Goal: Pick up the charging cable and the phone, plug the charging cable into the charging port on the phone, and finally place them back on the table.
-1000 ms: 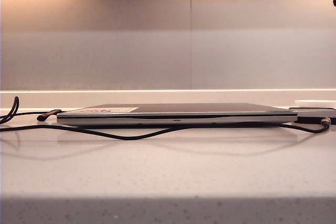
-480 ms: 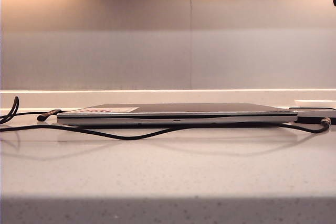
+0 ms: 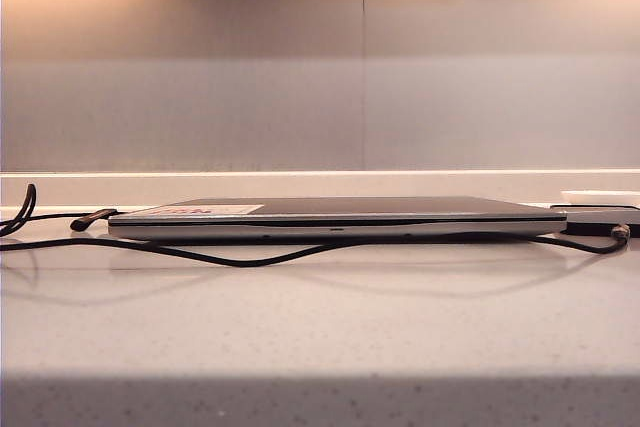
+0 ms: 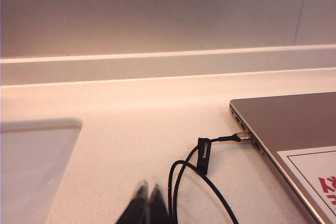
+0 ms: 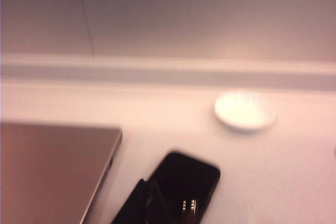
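Since a second ago, the dark speck at the exterior view's right edge has gone; cable and laptop lie unmoved. Your left claw, fingers together, hovers beside the cable, which runs lengthwise along the surface. Your right claw, also together, hangs over the phone, lying flat, long axis slanting toward the dish.

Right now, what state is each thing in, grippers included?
laptop: closed, flat on the table.
charging cable: lying loose in front of the laptop, one end plugged into the laptop's side.
phone: flat on the table beside the laptop, not held.
small white dish: looks empty.
left gripper: shut, empty, above the table.
right gripper: shut, empty, over the phone's edge.
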